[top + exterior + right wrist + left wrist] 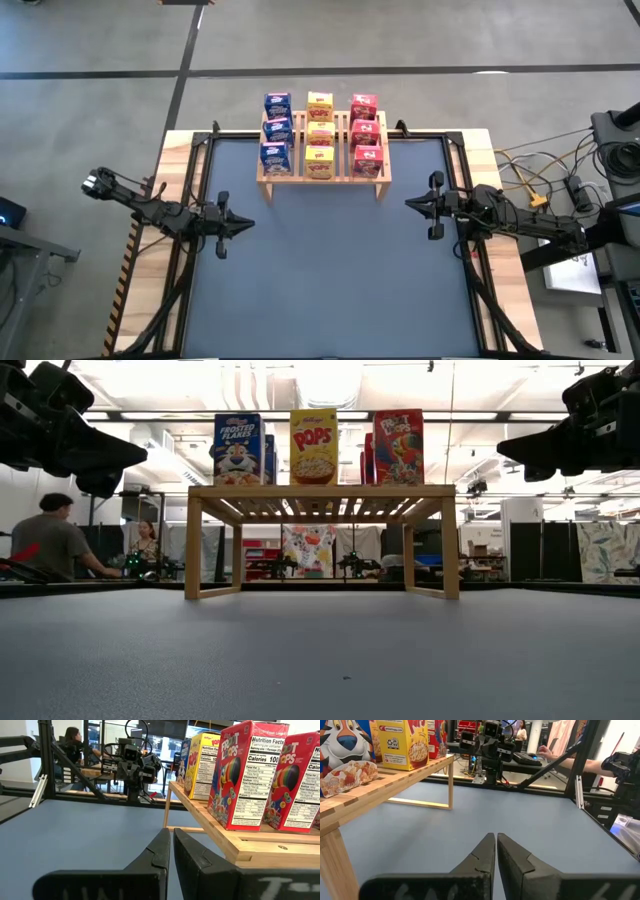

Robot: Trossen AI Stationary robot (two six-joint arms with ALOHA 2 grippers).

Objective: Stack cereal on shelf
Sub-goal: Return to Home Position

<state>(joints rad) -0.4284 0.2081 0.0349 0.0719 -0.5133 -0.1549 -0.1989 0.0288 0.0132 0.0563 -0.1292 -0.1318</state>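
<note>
Plainly, nothing is left to carry: all nine boxes of cereal [314,446] stand on the shelf [322,179], which sits at the middle of the surface's [330,290] far edge with its long axis running along that edge. The blue boxes [277,130] form the row nearest the left edge, the yellow boxes [320,133] the middle one and the red boxes [366,133] the one nearest the right edge, each row running front to back along the slats. The left hand [246,222] hovers near the surface's left edge and the right hand [410,205] near its right edge, both nearer the front edge than the shelf is and well apart from it. They point at each other across the middle of the surface, so the shelf lies off to the side of each, not ahead. Each hand has its fingers drawn together to a thin slit and holds nothing. The left hand is nearer the blue row, the right hand nearer the red. By my judgement the coming move is a withdrawal, and it turns on each arm pulling back toward its own side, away from the shelf's legs and the outer boxes.
</note>
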